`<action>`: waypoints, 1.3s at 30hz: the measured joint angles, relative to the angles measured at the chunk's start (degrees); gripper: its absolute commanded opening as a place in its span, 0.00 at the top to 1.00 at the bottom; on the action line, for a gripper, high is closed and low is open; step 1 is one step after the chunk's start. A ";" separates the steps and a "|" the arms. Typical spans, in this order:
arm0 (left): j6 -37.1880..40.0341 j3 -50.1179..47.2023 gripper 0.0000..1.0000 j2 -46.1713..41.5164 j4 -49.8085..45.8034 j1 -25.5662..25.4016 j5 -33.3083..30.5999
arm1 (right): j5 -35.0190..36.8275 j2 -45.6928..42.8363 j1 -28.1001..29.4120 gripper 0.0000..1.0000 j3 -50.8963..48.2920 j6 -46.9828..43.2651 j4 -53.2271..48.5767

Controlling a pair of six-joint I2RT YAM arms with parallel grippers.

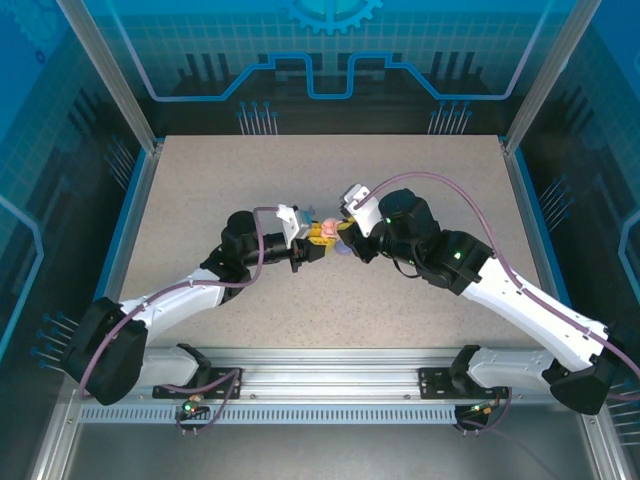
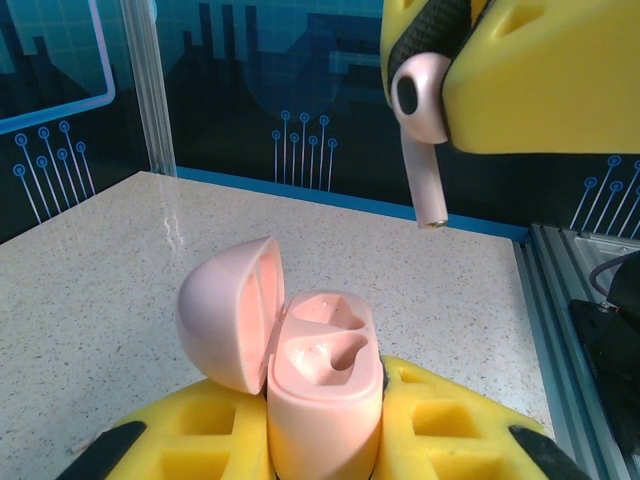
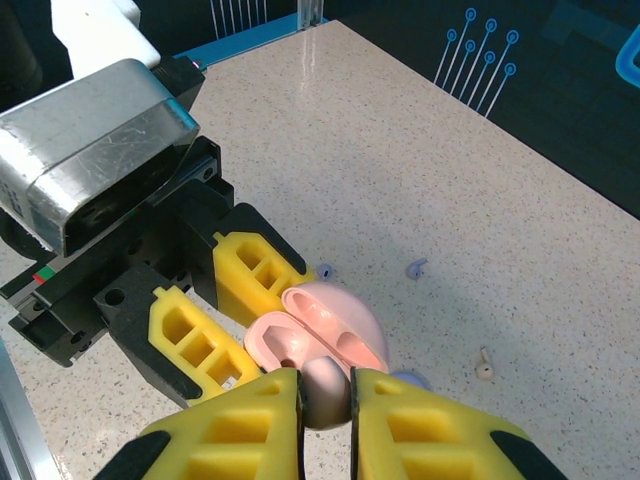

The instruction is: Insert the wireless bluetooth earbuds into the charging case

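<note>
Right tool gripping earbud near case, mid table

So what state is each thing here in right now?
Case: lid open, empty, clamped in left gripper.
Pink bud: pinched in right gripper, stem down, not yet in case.
Purple bud: loose on table.
Pale bud: loose on table.

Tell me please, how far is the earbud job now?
Done: the pink case is open, gripped by the left claw, wells empty. In hand: the right claw holds a pink earbud above it. Left: seat it, then the loose pale bud and two lilac buds.
</note>
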 measured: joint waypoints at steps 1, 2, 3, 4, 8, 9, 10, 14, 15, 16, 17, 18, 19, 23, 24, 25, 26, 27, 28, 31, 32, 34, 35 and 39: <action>0.00 0.00 1.00 -0.11 0.00 -0.04 0.00 | 0.00 0.00 0.00 0.83 0.00 0.00 0.00; 0.02 0.00 1.00 -0.24 0.00 -0.04 0.02 | 0.00 0.02 0.00 0.83 0.00 0.00 0.00; 0.02 0.00 1.00 -0.37 0.02 -0.09 0.04 | 0.02 0.04 0.07 0.83 0.00 0.00 0.02; 0.02 0.00 1.00 -0.46 0.02 -0.11 0.04 | 0.04 0.11 0.15 0.83 0.00 0.00 0.02; 0.00 0.00 1.00 -0.57 0.02 -0.48 0.26 | 0.22 0.63 0.33 0.82 0.00 0.00 0.07; 0.00 0.00 1.00 -0.57 0.00 -0.52 0.46 | 0.22 0.76 0.33 0.83 0.00 0.00 0.07; 0.00 0.00 1.00 -0.57 0.02 -0.55 0.66 | 0.22 0.87 0.33 0.83 -0.02 0.00 0.15; -0.02 0.00 1.00 -0.57 0.02 -0.70 0.98 | 0.24 0.96 0.33 0.83 -0.02 0.00 0.28; -0.02 0.00 1.00 -0.57 0.00 -0.68 1.07 | 0.24 0.96 0.33 0.83 -0.02 0.02 0.31; -0.02 0.00 1.00 -0.57 0.00 -0.68 1.09 | 0.24 0.98 0.33 0.83 -0.02 0.00 0.33; -0.04 0.00 1.00 -0.57 0.02 -0.68 1.09 | 0.24 1.03 0.33 0.83 -0.02 0.00 0.35; -0.04 0.00 1.00 -0.57 0.00 -0.68 1.11 | 0.24 1.07 0.35 0.83 -0.02 0.02 0.35; -0.04 0.00 1.00 -0.57 0.02 -0.68 1.09 | 0.22 1.18 0.35 0.83 -0.02 0.00 0.37; -0.17 0.00 1.00 -0.59 0.00 -0.68 1.11 | 0.24 1.55 0.37 0.83 -0.02 0.02 0.42; -0.17 0.00 1.00 -0.59 0.00 -0.68 1.11 | 0.24 1.62 0.37 0.83 -0.02 0.02 0.42; -0.17 0.00 1.00 -0.59 0.00 -0.70 1.11 | 0.26 1.68 0.37 0.83 -0.02 0.02 0.39; -0.17 0.00 1.00 -0.59 0.00 -0.68 1.14 | 0.26 1.73 0.37 0.83 -0.02 0.00 0.42; -0.20 0.00 1.00 -0.59 0.00 -0.68 1.14 | 0.26 1.75 0.37 0.83 -0.02 0.02 0.42; -0.17 0.00 1.00 -0.59 0.00 -0.70 1.14 | 0.26 1.79 0.37 0.82 -0.02 0.00 0.42; -0.20 0.02 1.00 -0.70 -0.02 -0.70 1.25 | 0.39 1.99 0.37 0.83 -0.02 0.00 0.42; -0.20 0.04 1.00 -0.72 -0.02 -0.70 1.29 | 0.46 2.03 0.37 0.83 -0.04 0.00 0.39; -0.22 0.04 0.99 -0.76 -0.02 -0.70 1.33 | 0.63 2.08 0.37 0.82 -0.04 0.00 0.39; -0.22 0.04 1.00 -0.79 -0.02 -0.70 1.36 | 0.66 2.10 0.37 0.82 -0.04 0.00 0.42; -0.26 0.07 1.00 -0.79 -0.04 -0.68 1.57 | 0.87 2.27 0.42 0.83 -0.04 0.00 0.42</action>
